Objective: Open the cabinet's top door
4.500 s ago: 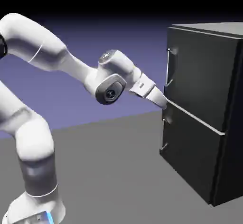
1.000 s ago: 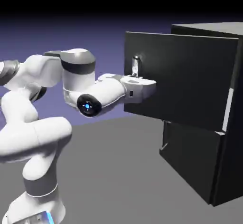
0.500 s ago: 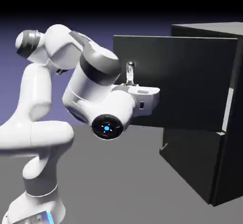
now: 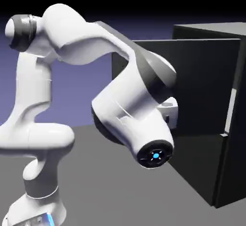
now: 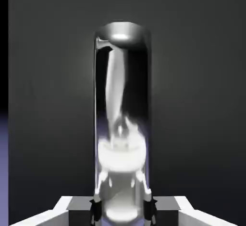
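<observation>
**Top door swung wide, handle pinched in the jaws**

Swinging further out since the earlier frames, the top door [image 4: 192, 86] had gone from flush with the cabinet front to standing well open, its free edge carried leftward in the exterior view, while the arm [image 4: 129, 105] had folded round from a long reach into a tight bend close in front of the panel.

By this moment the cabinet [image 4: 226, 172] stood at the right of the scene, its lower panel shut and its upper door projecting as a broad black slab toward the left. The door stayed hinged at the cabinet's right side, so pulling the handle end leftward and nearer was what opened it.

Most of the arm's bulk sat between camera and door, hiding the hand in the exterior view. That folded posture looked like the result of following the door's arc rather than dragging it straight.

In the hand view the silver handle [image 5: 122, 114] ran upright through the middle against the dark panel, large and close. The gripper [image 5: 122, 209] was pressed together on that bar, fingertips [image 5: 96, 209] tight on either side at the bottom edge, which kept the door tethered to the hand. Judged from the opening, the task was nearly or already done.
</observation>
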Available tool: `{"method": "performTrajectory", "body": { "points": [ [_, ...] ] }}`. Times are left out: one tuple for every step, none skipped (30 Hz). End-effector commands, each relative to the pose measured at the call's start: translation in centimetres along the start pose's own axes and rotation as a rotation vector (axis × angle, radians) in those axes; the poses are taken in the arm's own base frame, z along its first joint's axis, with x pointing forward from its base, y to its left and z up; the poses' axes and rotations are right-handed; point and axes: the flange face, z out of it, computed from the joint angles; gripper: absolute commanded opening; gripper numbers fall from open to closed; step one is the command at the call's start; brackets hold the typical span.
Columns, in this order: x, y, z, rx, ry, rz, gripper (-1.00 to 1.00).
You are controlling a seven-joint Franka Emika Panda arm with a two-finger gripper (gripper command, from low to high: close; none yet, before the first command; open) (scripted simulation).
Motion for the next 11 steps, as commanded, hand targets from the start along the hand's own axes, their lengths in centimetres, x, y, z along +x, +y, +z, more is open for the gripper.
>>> {"method": "performTrajectory", "body": {
  "points": [
    [0.2, 0.2, -0.6, 0.013, -0.013, 0.000, -1.00],
    [0.4, 0.4, -1.2, 0.027, -0.027, 0.000, -1.00],
    [0.6, 0.6, -1.8, 0.040, -0.040, 0.000, -1.00],
    [0.9, 0.9, -2.4, 0.054, -0.054, 0.000, -1.00],
    [1.1, 1.1, -2.9, 0.067, -0.067, 0.000, -1.00],
    [1.3, 1.3, -3.5, 0.080, -0.080, 0.000, -1.00],
    [1.6, 1.6, -4.0, 0.094, -0.094, 0.000, -1.00],
    [1.8, 1.8, -4.6, 0.107, -0.107, 0.000, -1.00],
    [2.1, 2.1, -5.1, 0.120, -0.120, 0.000, -1.00],
    [2.3, 2.3, -5.6, 0.133, -0.133, 0.000, -1.00],
    [2.4, 2.4, -5.8, 0.137, -0.137, 0.000, -1.00]
  ]
}}
